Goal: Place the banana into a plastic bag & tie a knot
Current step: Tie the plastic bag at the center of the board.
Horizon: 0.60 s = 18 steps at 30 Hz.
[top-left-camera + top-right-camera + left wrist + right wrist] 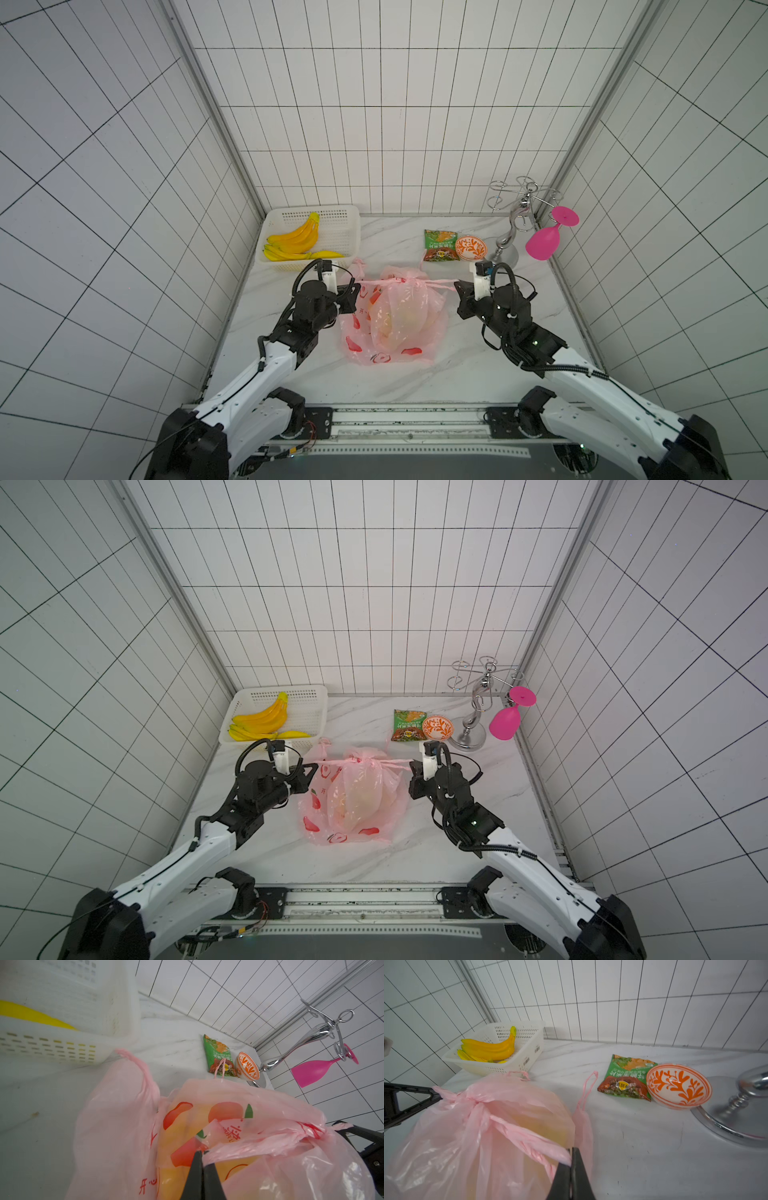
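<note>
I have the banana inside the plastic bag mid-table. My left gripper and right gripper each pinch a taut handle end of it. The knot looks cinched, possibly only a single tie; tightening and letting go seem to be what's left.

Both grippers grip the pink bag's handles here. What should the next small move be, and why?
Probably draw the left gripper and right gripper slightly further apart. Both are shut on the twisted handles of the pink printed plastic bag, the strands run nearly taut between them, and the knot above the yellow banana inside looks bunched rather than fully cinched.
</note>
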{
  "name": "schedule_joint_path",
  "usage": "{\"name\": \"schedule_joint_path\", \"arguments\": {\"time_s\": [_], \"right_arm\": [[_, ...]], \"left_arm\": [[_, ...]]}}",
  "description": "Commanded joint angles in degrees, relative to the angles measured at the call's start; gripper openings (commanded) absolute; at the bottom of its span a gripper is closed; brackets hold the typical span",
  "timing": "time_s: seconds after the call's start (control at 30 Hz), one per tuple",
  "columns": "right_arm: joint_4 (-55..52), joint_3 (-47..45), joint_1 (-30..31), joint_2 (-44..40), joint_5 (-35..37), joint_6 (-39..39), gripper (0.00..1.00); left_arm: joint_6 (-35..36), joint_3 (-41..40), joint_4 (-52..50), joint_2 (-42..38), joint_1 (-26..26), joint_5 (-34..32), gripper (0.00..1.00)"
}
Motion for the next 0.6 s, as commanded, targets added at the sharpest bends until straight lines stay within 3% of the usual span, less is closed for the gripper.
{"name": "schedule_joint_path", "arguments": {"time_s": [0.0,0.2,0.57], "right_arm": [[-2.0,-6.2,-5.6,-1.0,9.0,5.8,0.0],[-2.3,-7.9,-6.1,-0.9,10.7,6.8,0.0],[-9.3,7.6,-8.8,-1.7,14.6,2.8,0.0]], "left_arm": [[-5.4,-4.2,3.0,0.7,8.1,-6.8,0.0],[-2.4,1.5,-3.4,0.5,10.3,-4.7,0.0],[-1.2,10.7,-8.2,-5.0,10.2,-6.2,0.0]]}}
